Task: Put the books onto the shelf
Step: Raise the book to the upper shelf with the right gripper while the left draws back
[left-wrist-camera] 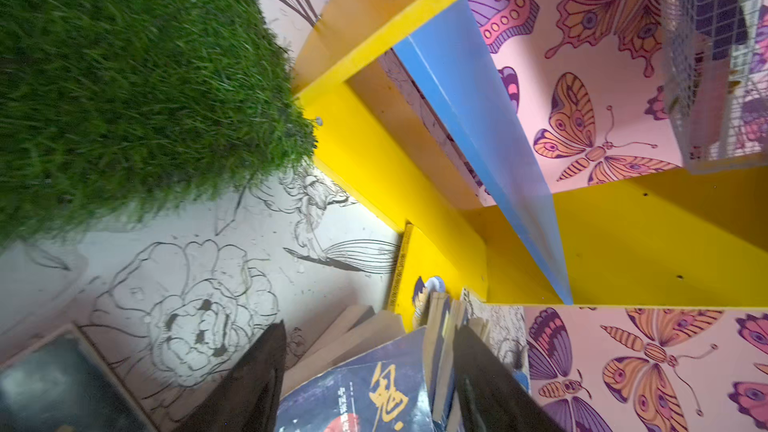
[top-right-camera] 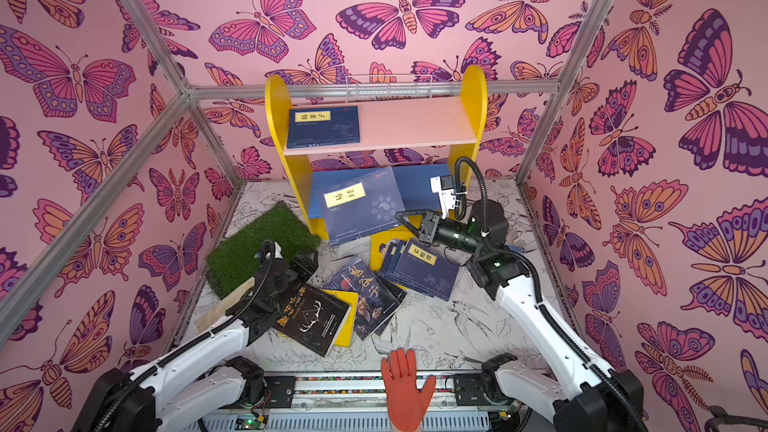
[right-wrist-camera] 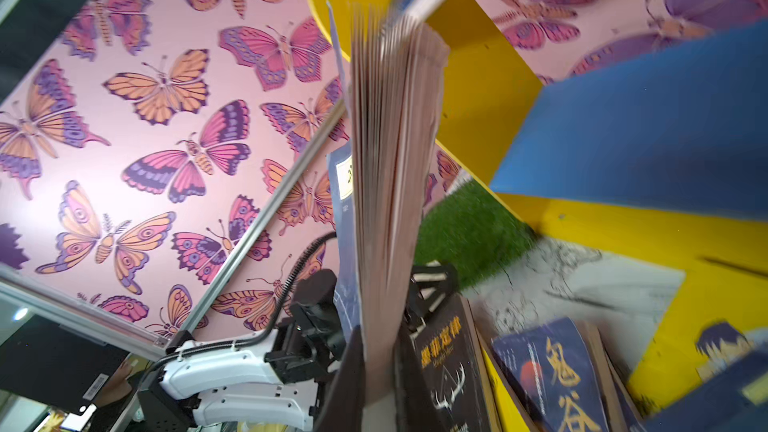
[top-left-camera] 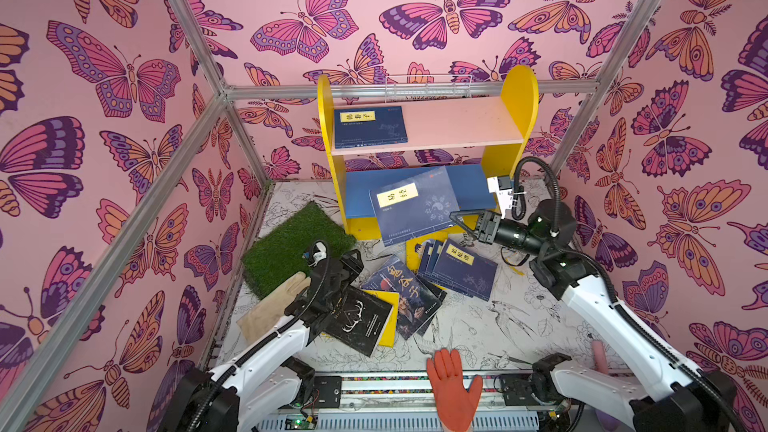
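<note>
The right gripper pinches a navy book at its three o'clock, by the shelf. The left gripper is part open, empty.

The navy paperback with a yellow title label, pinched in the black plastic right gripper, has a smooth, faintly sheened card cover and matt, pinkish paper pages. Beyond that gripper the yellow, pink and blue board shelf looks painted, smooth and matt. To its left the green fake-grass mat is coarse and bristly, and the black antler-cover book is glossy.
</note>
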Tool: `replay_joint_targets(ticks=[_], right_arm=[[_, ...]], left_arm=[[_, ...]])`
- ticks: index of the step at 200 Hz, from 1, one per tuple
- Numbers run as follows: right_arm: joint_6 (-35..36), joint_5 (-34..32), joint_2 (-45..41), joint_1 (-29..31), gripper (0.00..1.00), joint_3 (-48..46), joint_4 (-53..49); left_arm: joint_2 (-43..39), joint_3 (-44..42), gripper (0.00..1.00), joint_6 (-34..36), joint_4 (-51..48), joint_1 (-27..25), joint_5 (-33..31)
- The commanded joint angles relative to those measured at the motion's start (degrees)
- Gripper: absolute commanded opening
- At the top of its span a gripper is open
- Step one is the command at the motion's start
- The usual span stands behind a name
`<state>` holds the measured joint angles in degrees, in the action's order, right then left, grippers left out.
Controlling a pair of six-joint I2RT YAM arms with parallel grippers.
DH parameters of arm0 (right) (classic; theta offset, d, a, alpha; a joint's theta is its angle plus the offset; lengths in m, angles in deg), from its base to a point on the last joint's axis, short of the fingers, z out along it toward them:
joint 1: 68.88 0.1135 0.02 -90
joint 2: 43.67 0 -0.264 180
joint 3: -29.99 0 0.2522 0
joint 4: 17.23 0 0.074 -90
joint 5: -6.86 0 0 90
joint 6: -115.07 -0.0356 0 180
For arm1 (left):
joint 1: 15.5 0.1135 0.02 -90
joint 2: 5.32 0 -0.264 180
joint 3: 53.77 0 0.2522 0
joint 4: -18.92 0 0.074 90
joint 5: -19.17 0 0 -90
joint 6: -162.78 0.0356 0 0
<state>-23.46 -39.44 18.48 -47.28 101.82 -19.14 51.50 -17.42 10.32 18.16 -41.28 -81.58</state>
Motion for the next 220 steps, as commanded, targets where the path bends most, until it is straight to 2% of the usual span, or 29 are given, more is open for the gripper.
replay_joint_targets(ticks=[1,17,44,67,85,131,220], right_arm=[[1.5,-2.6,2.7,1.7,0.0,9.5,1.5],[3.1,-6.4,7.4,3.4,0.0,18.0,-0.4],[7.3,-16.9,16.9,6.4,0.0,34.0,-6.8],[6.8,-24.9,25.2,7.6,0.0,45.1,-11.6],[5.7,-27.7,31.3,7.7,0.0,50.5,-12.4],[2.2,-25.0,41.1,8.0,0.0,61.9,-12.2],[-4.2,-19.4,47.6,8.0,0.0,67.4,-15.1]], left_arm=[[0.2,-0.4,0.66,0.1,-5.5,0.2,-1.9],[1.4,0.0,0.65,-0.4,-5.5,0.2,-0.2],[2.8,0.7,0.65,-0.3,-5.4,0.0,1.6],[2.5,0.6,0.65,-0.1,-5.5,0.0,2.2],[1.7,0.1,0.66,0.1,-5.6,-0.1,2.5],[-0.7,-0.9,0.66,0.8,-7.0,-0.1,2.7],[-0.4,-0.8,0.66,0.7,-7.5,-0.2,2.7]])
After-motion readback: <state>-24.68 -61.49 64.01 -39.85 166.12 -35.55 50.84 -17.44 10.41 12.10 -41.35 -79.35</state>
